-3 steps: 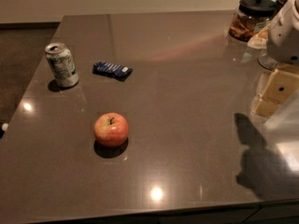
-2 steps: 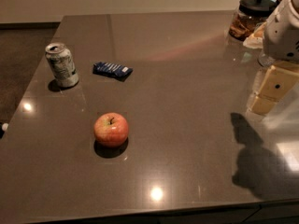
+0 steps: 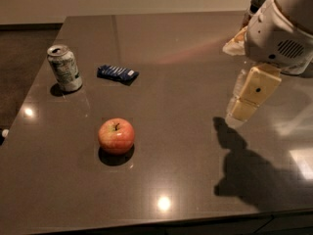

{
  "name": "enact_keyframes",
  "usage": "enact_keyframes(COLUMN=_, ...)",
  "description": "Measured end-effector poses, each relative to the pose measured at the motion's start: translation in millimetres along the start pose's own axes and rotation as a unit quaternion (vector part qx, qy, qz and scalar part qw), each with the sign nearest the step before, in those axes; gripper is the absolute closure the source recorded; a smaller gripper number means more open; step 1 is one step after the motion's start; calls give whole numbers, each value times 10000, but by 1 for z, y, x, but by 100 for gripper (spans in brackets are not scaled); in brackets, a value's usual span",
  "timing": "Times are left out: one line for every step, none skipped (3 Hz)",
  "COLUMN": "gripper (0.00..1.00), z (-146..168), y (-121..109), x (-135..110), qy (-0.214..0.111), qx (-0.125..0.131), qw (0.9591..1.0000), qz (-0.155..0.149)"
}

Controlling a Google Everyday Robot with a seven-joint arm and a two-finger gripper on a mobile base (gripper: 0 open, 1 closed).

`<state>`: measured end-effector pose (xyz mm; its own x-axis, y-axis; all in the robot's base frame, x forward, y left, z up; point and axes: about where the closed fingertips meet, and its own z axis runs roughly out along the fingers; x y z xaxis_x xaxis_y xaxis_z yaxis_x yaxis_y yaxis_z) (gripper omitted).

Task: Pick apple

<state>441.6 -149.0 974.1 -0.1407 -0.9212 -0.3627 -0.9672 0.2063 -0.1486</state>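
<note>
Gripper (image 3: 243, 111) is hanging at the right side of the table (image 3: 186, 58), tips pointing down and toward the left, off the surface. It is holding nothing. From this angle you are not able to tell how wide it is set. Its shadow is falling on the tabletop just below and in front of it.

Apple (image 3: 116, 135) is sitting upright in the near-left part of the table, stem up, well apart from the gripper and touching nothing.

Can (image 3: 64, 67) is standing upright near the left edge, behind the apple. Blue packet (image 3: 117, 73) is lying flat just to the right of the can, apart from it.

At the far right corner a dark-lidded jar (image 3: 254, 6) is showing partly behind the arm.
</note>
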Motion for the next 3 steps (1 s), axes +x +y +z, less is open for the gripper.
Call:
enact_keyframes(gripper=0, z=20, y=13, x=-34, qy=-423, qx=-176, qw=9987, qz=-204)
enact_keyframes(gripper=0, z=43, y=33, x=-69, qy=-736, qx=-353, qw=9956, qz=-463)
enact_keyframes(gripper=0, z=69, y=55, x=-100, qy=-920, qx=-551, qw=9916, qz=-726)
